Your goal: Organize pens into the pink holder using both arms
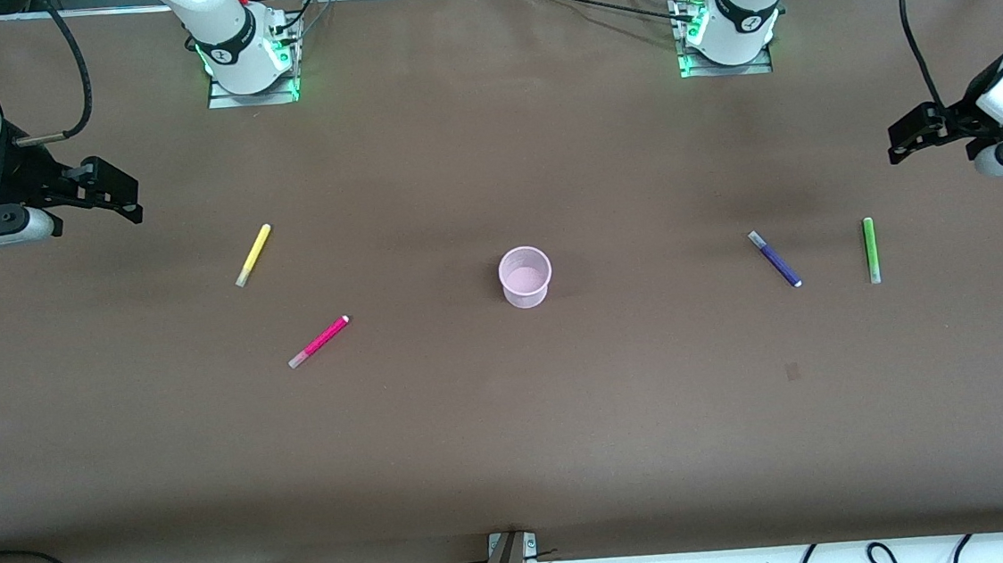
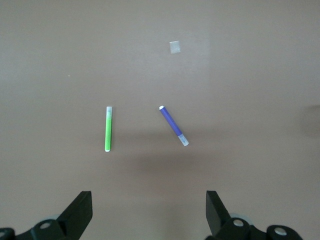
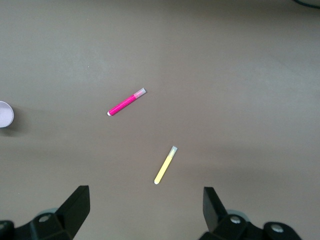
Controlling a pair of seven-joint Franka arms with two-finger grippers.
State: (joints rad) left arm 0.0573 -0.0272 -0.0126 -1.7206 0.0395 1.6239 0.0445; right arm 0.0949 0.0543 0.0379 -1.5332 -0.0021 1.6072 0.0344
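Pens lie flat on the brown table (image 1: 514, 442), none in the cup yet, and both my grippers are up in the air, holding nothing. My left gripper (image 2: 149, 212) hangs with its fingers spread wide over the table at the left arm's end. Below it lie the green pen (image 2: 107, 129) and the purple pen (image 2: 174, 125), near each other but apart; the purple one lies at a slant. My right gripper (image 3: 145, 210) hangs just as wide over the right arm's end of the table. Under it are the yellow pen (image 3: 165, 165) and the pink pen (image 3: 126, 102), which lies nearer the front camera and closer to the cup.

The pink cup (image 1: 525, 276) stands upright in the middle of the table, well apart from all four pens, and looks empty.

I judge these pens light, stiff and smooth, likely to roll or skid if nudged from the side. I would come straight down with my fingers set across each barrel, take it at the middle and squeeze gently. The cup looks thin and light too, so a pen dropped against its rim could tip it.
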